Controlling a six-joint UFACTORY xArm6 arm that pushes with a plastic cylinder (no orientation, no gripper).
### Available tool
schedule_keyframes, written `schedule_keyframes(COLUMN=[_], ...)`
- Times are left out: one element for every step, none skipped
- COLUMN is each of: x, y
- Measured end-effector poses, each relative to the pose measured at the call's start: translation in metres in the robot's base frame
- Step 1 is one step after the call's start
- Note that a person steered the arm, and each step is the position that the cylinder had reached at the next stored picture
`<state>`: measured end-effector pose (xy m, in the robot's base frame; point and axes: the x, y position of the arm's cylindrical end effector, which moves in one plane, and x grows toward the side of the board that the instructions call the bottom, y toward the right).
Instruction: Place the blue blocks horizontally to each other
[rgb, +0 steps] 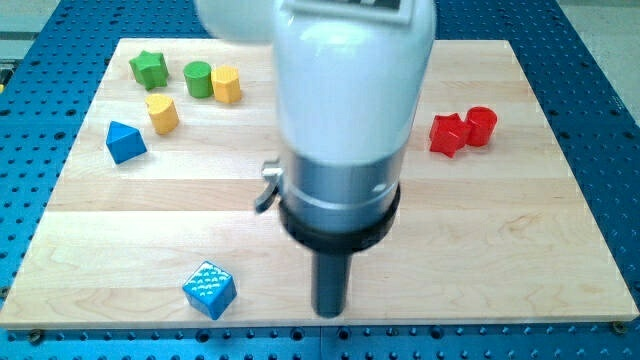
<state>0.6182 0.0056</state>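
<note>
Camera view: the rod's tip (329, 312) rests bottom centre, no fingers fitted, well right of the blue cube (209, 290), probably lining up a leftward push; blue triangular block (124, 141) sits upper left.

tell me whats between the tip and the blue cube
Nothing: in the camera view only bare wooden board lies between my tip and the blue cube, which sits to the tip's left.
</note>
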Motion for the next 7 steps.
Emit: schedule_keyframes(x=[0.000,0.000,-0.014,-0.072,-0.018,-0.030,-0.083], y=[-0.024,-0.087,-0.166,-0.194,-0.184,-0.245,-0.229])
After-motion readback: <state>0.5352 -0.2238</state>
